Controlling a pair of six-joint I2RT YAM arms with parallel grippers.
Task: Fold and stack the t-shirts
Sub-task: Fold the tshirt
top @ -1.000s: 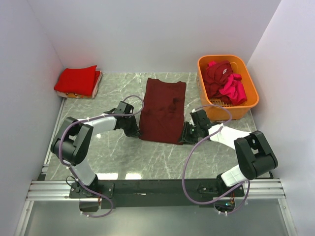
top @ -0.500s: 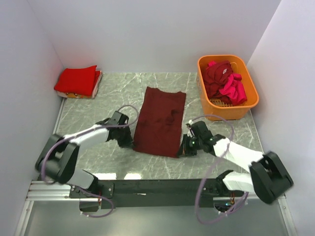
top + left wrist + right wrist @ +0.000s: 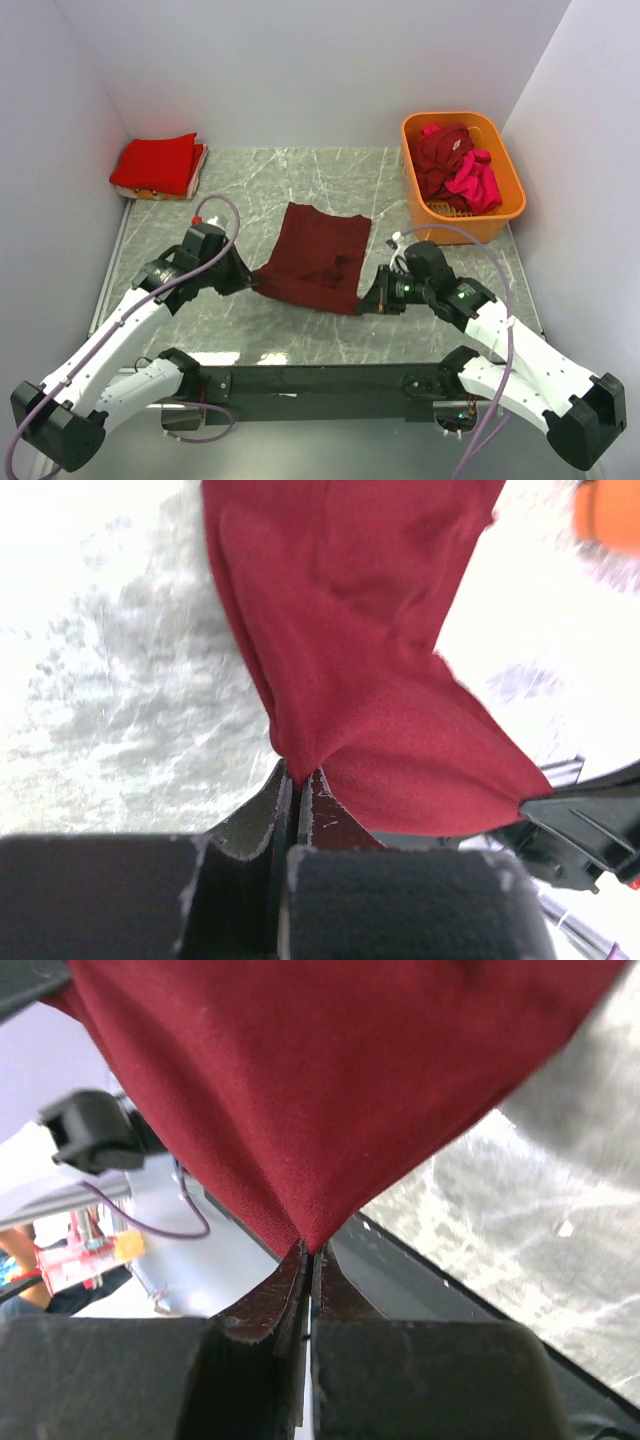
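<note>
the maroon t-shirt (image 3: 315, 260) now lies nearer the front of the tabletop (image 3: 330, 340), near edge lifted; left tool (image 3: 248, 284) and right tool (image 3: 366, 302) each clamp a corner tight. thin pinches could slip, skewing the fold.

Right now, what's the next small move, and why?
Likely carry both corners toward the far hem to fold it in half: the left gripper and right gripper each pinch a raised near corner of the maroon t-shirt, its far edge flat on the table.
</note>
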